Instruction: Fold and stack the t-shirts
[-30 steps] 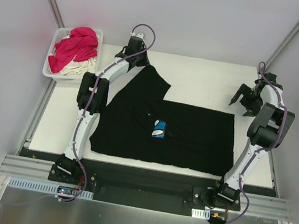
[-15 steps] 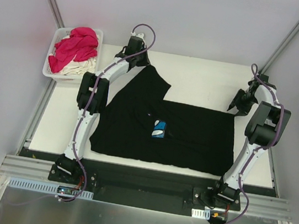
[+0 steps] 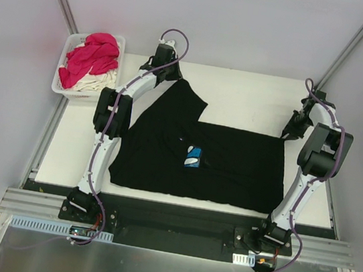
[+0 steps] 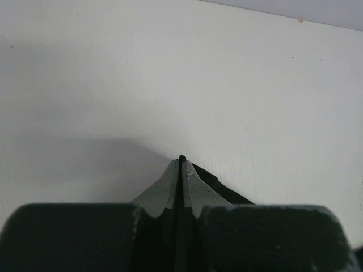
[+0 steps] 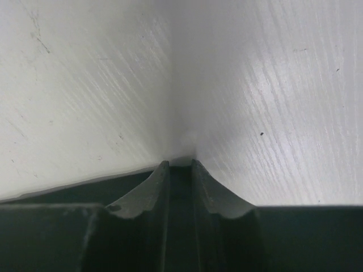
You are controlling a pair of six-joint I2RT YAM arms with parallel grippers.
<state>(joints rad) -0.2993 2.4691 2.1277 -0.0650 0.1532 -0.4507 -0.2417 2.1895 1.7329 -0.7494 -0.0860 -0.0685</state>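
Observation:
A black t-shirt (image 3: 232, 163) with a small blue and white print (image 3: 193, 157) lies spread on the white table (image 3: 254, 99). My left gripper (image 3: 170, 75) is at its far left corner, shut on a thin edge of the black cloth (image 4: 227, 190), which shows between the tips of the left gripper (image 4: 181, 160). My right gripper (image 3: 291, 132) is down at the shirt's far right corner. In the right wrist view the right gripper (image 5: 180, 164) has its jaws a narrow gap apart with black cloth (image 5: 68, 190) filling the gap.
A white plastic basket (image 3: 60, 68) stands off the table's far left corner, holding a magenta-pink t-shirt (image 3: 94, 56) and a cream one (image 3: 98, 82). Metal frame posts rise at both far corners. The arm bases stand along the near edge.
My right gripper has come down and inward to the shirt's far right corner, and its jaws have closed from wide open to a narrow gap. The left arm has not moved.

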